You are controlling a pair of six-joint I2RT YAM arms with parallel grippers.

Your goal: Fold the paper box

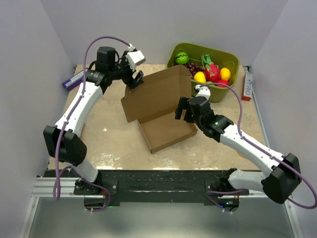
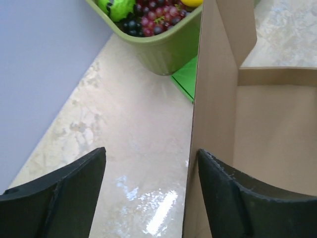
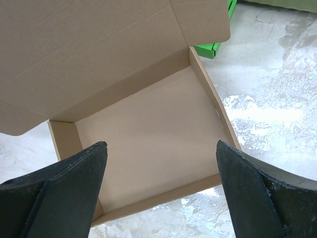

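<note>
Bin point(image 1: 218, 94) holds fruit point(image 1: 212, 72), perhaps grapes point(image 1: 194, 68), behind paper box point(image 1: 157, 96).

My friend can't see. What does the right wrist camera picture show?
An open brown paper box lies on a pale table, its lid raised. The right gripper hovers open above it. A green box peeks out behind.

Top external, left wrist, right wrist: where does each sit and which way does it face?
Top external: above and behind the bases, looking down on the table, paper box and fruit bin; both arms, left gripper and right gripper show.
Left wrist: on the left arm, facing along the box's raised lid toward the bin; its fingers show.
Right wrist: on the right arm, looking down into the box's tray; its fingers show.
Shared: both wrist views catch the lid and the small green box.
</note>
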